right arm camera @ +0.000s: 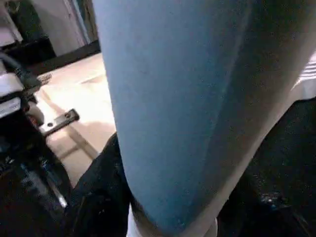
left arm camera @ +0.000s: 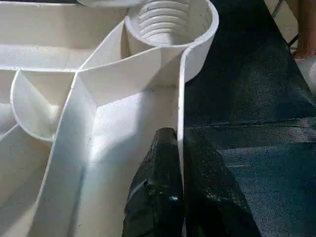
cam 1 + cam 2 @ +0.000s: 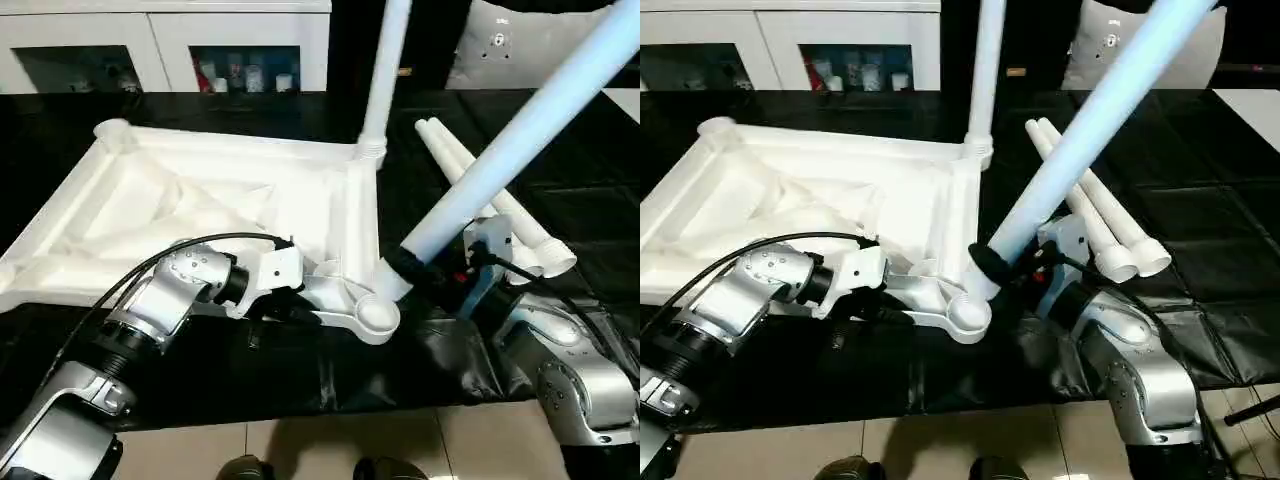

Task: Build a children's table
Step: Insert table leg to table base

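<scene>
With the left gripper point(image 2: 178, 163) pinched on the table top point(image 3: 200, 200) rim and the right gripper point(image 3: 400, 268) clamped around the tilted leg point(image 3: 520, 140) at lower centre, cross-threading in the near corner socket point(image 3: 377, 316) could be caused by that tilt.

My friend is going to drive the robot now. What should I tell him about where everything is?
Left gripper: fingers shut on the side wall of the upside-down table top, near its front corner socket.
Right gripper: holding a leg tilted, with its lower end at that front corner socket.
Done: one leg already stands upright in the far corner socket.
Waiting: two spare legs lie on the black table to the right.
Left to do: fit the held leg, then the two spare ones.
</scene>
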